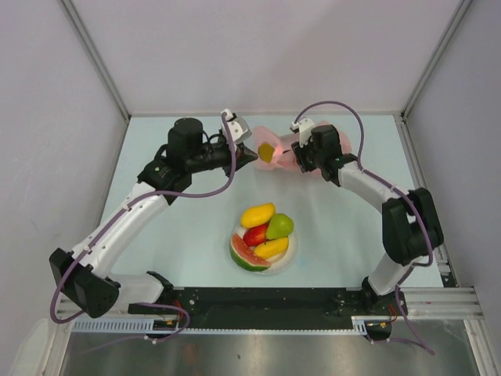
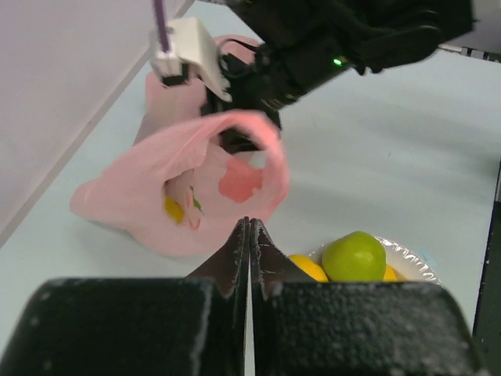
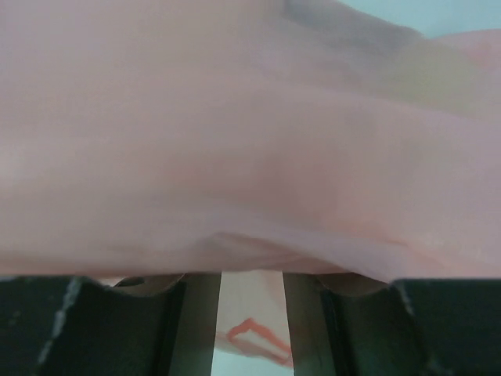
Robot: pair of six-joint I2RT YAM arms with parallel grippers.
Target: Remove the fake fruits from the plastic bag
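Five fruits in the bowl (image 1: 291, 258), one yellow piece (image 1: 267, 152) in the plastic bag (image 1: 333, 141) (far worktop edge). Left jaws (image 2: 248, 235) pressed together empty; right jaws (image 3: 250, 309) parted, pink film between.

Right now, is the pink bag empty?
No. The plastic bag shows a yellow piece through its mouth.

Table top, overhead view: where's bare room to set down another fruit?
Bare table lies right of the bowl, bordered by the right arm, and left of it toward the left arm. The far strip is crowded: pink bag, yellow piece, left gripper, right gripper.
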